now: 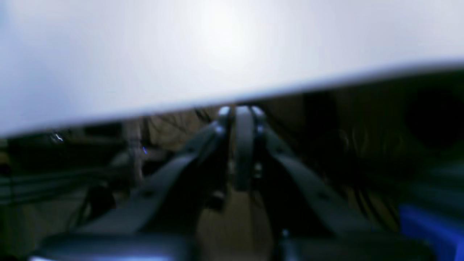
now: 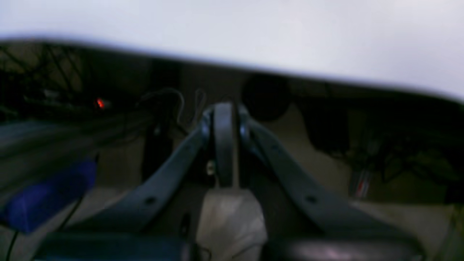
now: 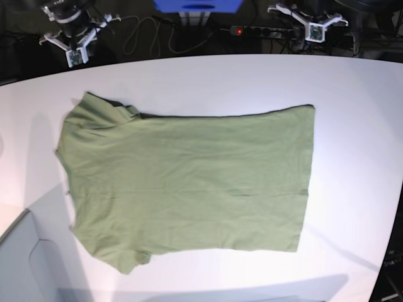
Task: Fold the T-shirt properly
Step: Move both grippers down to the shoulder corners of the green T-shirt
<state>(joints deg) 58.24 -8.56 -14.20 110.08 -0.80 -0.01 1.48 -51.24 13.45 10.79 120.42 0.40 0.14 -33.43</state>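
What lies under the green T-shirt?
The white table shows around the T-shirt, which lies flat on it. Whatever is directly beneath the fabric is covered; no bulge shows.

White tabletop [image 3: 352,126] under bright light, dark cable-strewn floor [image 3: 151,31] behind, blue box [image 3: 198,5] beyond.

No legible text, label, brand, number or sign is present in any view. The T-shirt [image 3: 189,182] carries no print or readable tag on its visible surface. The table [image 3: 352,94] bears no markings. Both wrist views are blurred; a small red light in the right wrist view shows no readable characters.
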